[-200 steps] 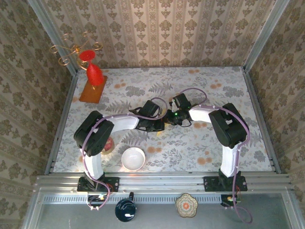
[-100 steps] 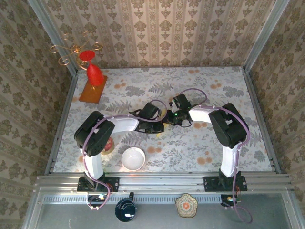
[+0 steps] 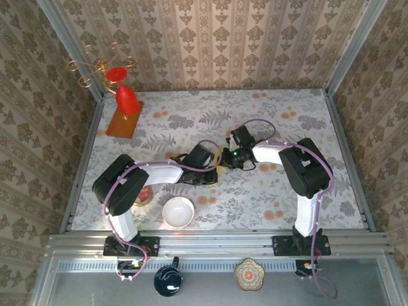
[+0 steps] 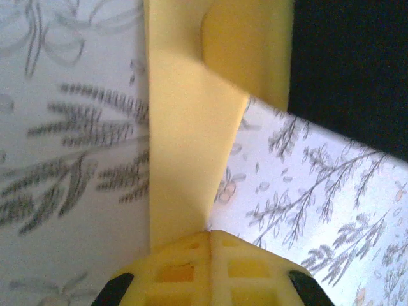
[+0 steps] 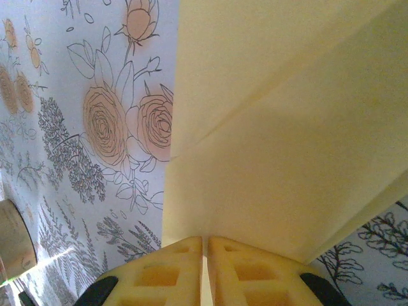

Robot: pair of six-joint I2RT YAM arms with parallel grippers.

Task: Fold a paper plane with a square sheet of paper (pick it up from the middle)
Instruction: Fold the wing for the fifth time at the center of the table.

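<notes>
Left tool pinches the folded yellow paper shut; right tool clamps it too.

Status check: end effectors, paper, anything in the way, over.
Left end effector shut on paper. Right end effector shut on it too. Paper folded, creased. Bowl at near edge, apart.

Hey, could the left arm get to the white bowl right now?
Probably yes for reach: the white bowl sits close by the left arm, with nothing lying between them. But the left gripper is shut on the paper, so it would have to let go first.
</notes>
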